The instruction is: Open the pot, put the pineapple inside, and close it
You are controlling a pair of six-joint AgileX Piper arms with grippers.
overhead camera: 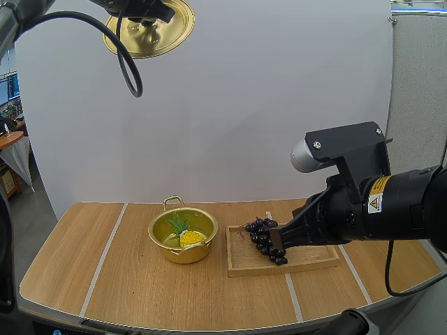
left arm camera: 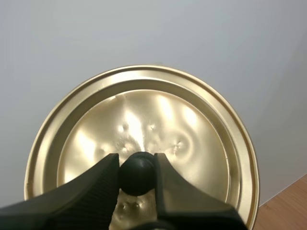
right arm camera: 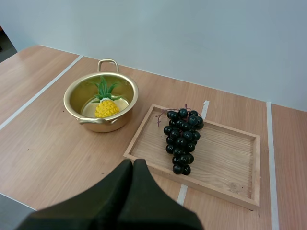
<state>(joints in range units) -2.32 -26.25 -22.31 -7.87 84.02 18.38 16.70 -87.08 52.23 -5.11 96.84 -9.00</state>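
Closing the pot (right arm camera: 103,125) is the step in hand, by my read: the pineapple (right arm camera: 106,106) already lies inside it, leaves toward the far handle. The pot sits open on the table (overhead camera: 126,279), just beside the wooden tray (right arm camera: 225,163).

Left pincer (left arm camera: 136,165) is pinching the black knob (left arm camera: 136,175) of the lid (left arm camera: 144,120), a ribbed face on each side. The lid hangs well above the table, up and left of the pot in the high view, and tipped rather than level.

Right pincer (right arm camera: 133,163) is pressed together into one wedge with nothing in it. It sits near the grapes (right arm camera: 182,139) on the tray, apart from them.

To do it well:
- Level the lid first, then centre it over the pot before descending.
- Come straight down. An off-centre touch would likely shove a pot this light.
- Watch the leaf crown near the wall; it could catch the rim.
- Let go only once the lid seats all round.
- Right arm (overhead camera: 405,202) looks clear of that path; leave it there.

Writing: yellow warning sticker (overhead camera: 378,194) with a triangle on the right arm, text too small to read. No brand visible on pot, lid or tray.
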